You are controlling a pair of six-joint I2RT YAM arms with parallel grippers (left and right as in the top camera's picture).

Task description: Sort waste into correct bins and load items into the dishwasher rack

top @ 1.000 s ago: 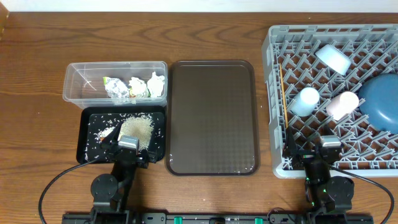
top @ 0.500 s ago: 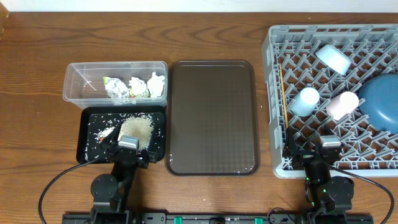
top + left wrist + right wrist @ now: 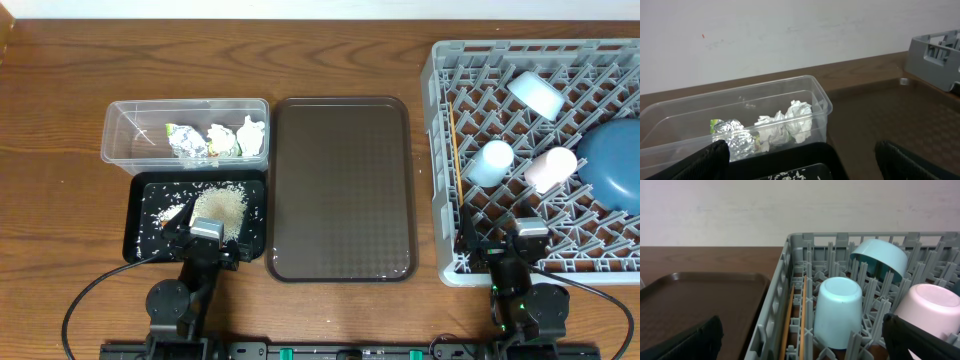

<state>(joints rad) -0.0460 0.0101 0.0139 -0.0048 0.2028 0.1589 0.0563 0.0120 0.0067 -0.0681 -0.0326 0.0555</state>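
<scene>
At the table's (image 3: 60, 100) near edge both pairs of jaws gape wide, holding nothing; wrappers (image 3: 187, 145) lie in the clear tub (image 3: 110, 140), rice (image 3: 220, 205) in the black tray (image 3: 130, 220), dishes (image 3: 612, 160) in the rack (image 3: 440, 100); a careless swing of the left arm (image 3: 190, 285) could nudge that tray and scatter grains.

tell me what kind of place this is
Likely a robot test bench staged as a dish-clearing station: a wooden table, a grey dishwasher rack, and a clear waste tub.

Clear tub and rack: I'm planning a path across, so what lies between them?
The brown tray lies between the tub and the rack, as the overhead view shows.
</scene>
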